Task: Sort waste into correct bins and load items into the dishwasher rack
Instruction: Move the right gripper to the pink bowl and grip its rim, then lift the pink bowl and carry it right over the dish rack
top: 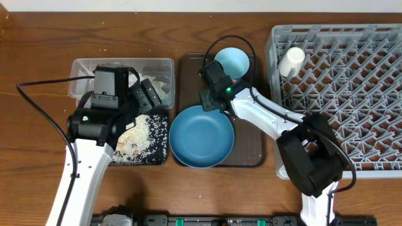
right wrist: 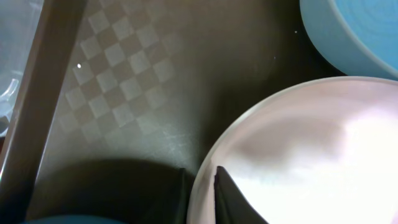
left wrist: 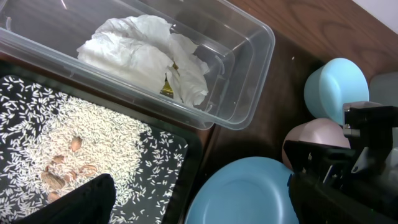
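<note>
Rack (top: 339,94) at right holds the cup (top: 292,61). Brown tray (top: 248,150) on the tabletop (top: 38,37) bears the blue bowl (top: 201,136), light-blue bowl (top: 233,61) and, between them, the pink bowl (right wrist: 311,162). Right jaws grip its rim, one finger inside, one outside. It looks rigid, light and glossy, so likely slippery: a firm rim pinch suits it. Left jaws stand open, empty, where tub (left wrist: 249,37) meets black tray (left wrist: 177,158).

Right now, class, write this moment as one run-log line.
left gripper: open, by black tray | right gripper: shut on pink-rimmed bowl rim | tissue: in clear tub | cup: in rack
</note>
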`<state>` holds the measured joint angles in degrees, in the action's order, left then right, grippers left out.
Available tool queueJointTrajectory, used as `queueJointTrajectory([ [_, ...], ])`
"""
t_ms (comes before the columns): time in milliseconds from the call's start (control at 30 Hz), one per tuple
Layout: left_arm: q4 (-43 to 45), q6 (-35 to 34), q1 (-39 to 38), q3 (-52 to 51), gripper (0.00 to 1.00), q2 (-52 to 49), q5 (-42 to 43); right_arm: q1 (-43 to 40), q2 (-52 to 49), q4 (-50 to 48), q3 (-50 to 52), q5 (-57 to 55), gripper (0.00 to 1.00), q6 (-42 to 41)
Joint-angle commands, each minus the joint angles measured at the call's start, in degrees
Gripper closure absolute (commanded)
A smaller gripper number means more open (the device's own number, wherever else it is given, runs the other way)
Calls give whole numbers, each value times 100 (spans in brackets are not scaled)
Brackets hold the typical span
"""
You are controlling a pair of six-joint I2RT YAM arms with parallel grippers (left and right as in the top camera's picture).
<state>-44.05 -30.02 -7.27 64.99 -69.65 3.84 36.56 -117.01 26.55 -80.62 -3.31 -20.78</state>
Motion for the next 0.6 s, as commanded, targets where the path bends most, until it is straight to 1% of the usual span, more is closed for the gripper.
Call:
queueJointTrajectory([
  [0, -2, 13, 20, 125, 9, 42, -111, 70, 214, 52, -26, -74, 94, -42],
  [100, -2, 13, 20, 125, 9, 42, -111, 72, 227, 70, -28, -74, 96, -42],
  [133, -2, 15, 20, 125, 9, 42, -111, 76, 238, 76, -28, -74, 99, -42],
  [267, -2, 15, 20, 125, 9, 42, -111, 74, 496, 275, -28, -74, 99, -44],
  [433, -2, 13, 20, 125, 9, 42, -111, -11, 1311, 835, -28, -92, 99, -37],
  [567, -2, 13, 20, 125, 9, 42, -111, -142, 2164, 1462, -28, -92, 99, -37],
])
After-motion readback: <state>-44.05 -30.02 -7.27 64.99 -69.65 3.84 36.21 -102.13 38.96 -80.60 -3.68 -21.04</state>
